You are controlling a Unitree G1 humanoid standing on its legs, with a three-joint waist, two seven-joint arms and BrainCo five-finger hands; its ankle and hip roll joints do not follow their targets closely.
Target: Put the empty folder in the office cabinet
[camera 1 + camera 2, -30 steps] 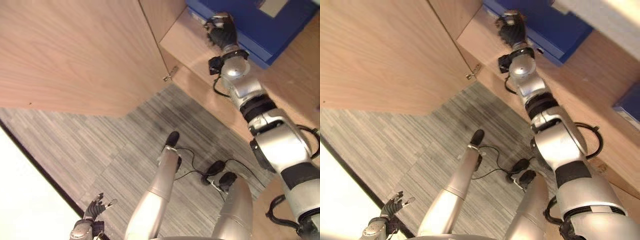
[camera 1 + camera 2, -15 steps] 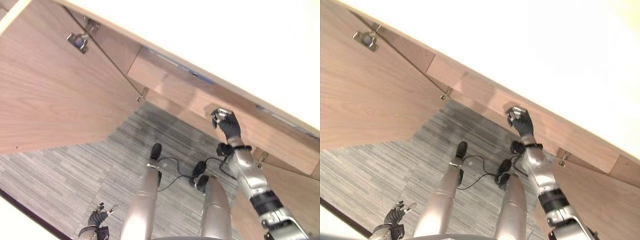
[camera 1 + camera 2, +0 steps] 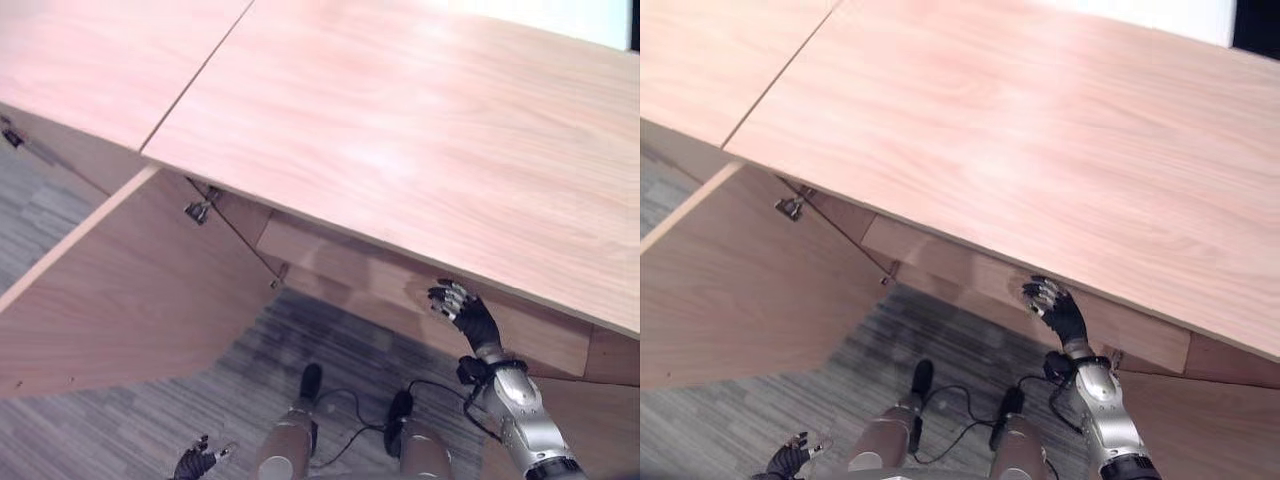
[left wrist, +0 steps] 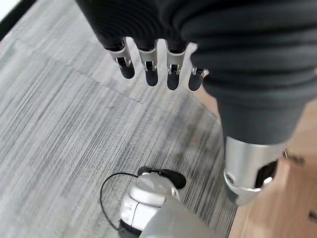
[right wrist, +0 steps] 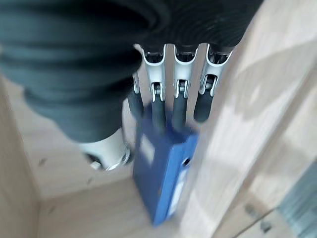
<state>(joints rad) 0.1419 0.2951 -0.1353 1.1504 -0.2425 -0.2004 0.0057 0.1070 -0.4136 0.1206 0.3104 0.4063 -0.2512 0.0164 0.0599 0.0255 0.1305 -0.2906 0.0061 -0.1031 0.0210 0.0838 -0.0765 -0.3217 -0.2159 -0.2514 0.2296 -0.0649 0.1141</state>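
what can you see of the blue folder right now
The blue folder shows in the right wrist view: a thick binder-type folder with a blue cover, a pale label on its spine and a small round hole on its narrow face. It lies flat on a light wooden cabinet shelf, beside a wooden panel. The right hand has straight fingers reaching toward its near end; whether they touch it cannot be told.

A blue folder point(image 5: 166, 173) lies flat on the wooden cabinet shelf point(image 5: 99, 215), just beyond the right hand point(image 5: 173, 94)
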